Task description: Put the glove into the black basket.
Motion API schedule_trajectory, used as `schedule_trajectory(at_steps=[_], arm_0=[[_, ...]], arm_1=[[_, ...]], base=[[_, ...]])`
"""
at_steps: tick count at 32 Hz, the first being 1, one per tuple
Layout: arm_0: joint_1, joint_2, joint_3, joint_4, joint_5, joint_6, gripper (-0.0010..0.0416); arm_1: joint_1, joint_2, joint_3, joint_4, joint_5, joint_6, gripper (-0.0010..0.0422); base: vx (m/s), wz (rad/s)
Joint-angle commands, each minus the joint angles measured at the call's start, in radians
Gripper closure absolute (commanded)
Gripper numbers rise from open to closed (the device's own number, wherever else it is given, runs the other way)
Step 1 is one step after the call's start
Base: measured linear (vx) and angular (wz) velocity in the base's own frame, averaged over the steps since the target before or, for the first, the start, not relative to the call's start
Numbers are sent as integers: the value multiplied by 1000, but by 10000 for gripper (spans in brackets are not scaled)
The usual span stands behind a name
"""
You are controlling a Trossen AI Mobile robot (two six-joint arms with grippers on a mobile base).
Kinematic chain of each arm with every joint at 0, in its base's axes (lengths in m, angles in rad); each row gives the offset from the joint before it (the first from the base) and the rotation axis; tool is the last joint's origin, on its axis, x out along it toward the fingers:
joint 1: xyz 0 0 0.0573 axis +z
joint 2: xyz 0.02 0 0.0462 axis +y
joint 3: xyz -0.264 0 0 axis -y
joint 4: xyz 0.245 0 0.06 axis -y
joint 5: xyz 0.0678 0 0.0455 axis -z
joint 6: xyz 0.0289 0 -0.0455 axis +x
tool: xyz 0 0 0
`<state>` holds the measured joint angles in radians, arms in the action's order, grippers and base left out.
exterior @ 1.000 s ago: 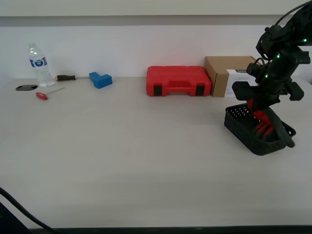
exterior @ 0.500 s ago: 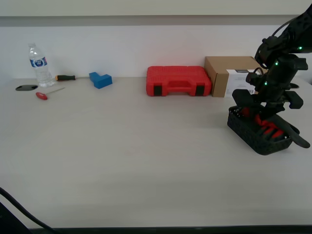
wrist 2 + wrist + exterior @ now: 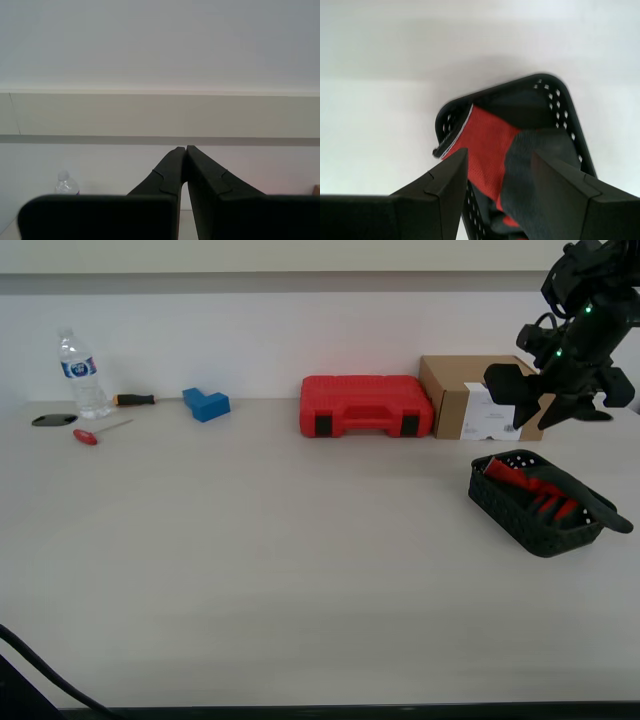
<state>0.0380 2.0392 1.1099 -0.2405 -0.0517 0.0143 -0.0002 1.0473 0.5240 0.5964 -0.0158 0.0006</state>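
— Where is the glove seen?

— The glove is seen lying inside the black basket. Its red cuff is laid up against one end wall, and a dark fingertip is poked out over the basket's far rim, toward the exterior view's right.

— And where is the black basket placed?

— It is set flat on the pale surface, on the exterior view's right, just in front of the brown cardboard box. The red tool case is stood beside that box.

— Is the glove held by anything?

— No. My first gripper is held up in the air above the basket, apart from it. In the first wrist view, its two fingers are spread wide with nothing between them, and the glove and the basket are seen through the gap.

— What about the other one?

— My second gripper is pointed at a plain wall. Its tips are pressed together and nothing is pinched in them.

— What else is seen on the surface?

— Far over on the exterior view's left, a water bottle, a blue block and a small red-handled screwdriver are lined up near the wall.
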Motion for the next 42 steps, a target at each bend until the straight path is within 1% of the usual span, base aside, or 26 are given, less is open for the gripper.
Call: schedule_trajectory(at_steps=[1,42], arm_0=[[1,3,-5,-6,2,1,232],[2,2,-5,6,1,1,232]], arm_1=[[0,0,0,3,0,0,412],[0,0,0,3,0,0,412]], base=[[0,0],[0,0]])
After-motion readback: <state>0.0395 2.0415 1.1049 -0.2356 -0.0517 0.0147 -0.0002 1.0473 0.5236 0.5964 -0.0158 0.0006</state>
